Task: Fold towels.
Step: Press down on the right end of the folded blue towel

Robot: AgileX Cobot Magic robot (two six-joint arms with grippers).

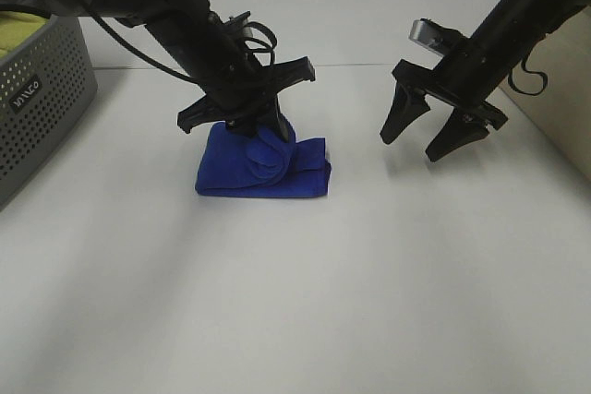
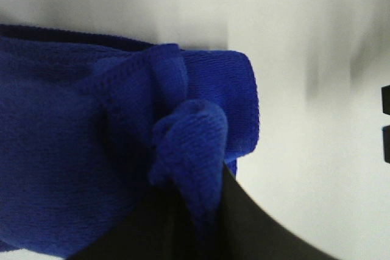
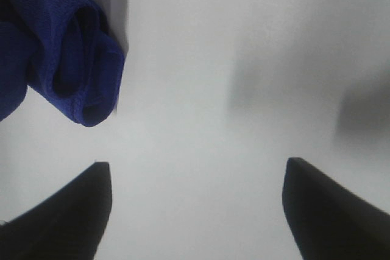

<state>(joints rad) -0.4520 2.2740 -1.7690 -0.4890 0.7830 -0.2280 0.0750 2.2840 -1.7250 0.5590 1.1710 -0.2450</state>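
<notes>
The royal-blue towel (image 1: 263, 175) lies folded into a thick bundle on the white table (image 1: 305, 302), left of centre. My left gripper (image 1: 270, 133) is down on its top and shut on a bunched fold of the towel, lifting that fold a little. In the left wrist view the pinched fold (image 2: 192, 144) stands up between the dark fingers (image 2: 256, 229). My right gripper (image 1: 412, 146) is open and empty, hovering above the table to the right of the towel. The right wrist view shows its spread fingertips (image 3: 73, 211) and the towel's rolled end (image 3: 73, 59). The white tag is hidden.
A grey perforated basket (image 1: 42, 103) stands at the left edge with a yellow-green cloth (image 1: 18, 29) in it. A beige panel (image 1: 563, 108) stands at the right edge. The white table stretches in front of the towel.
</notes>
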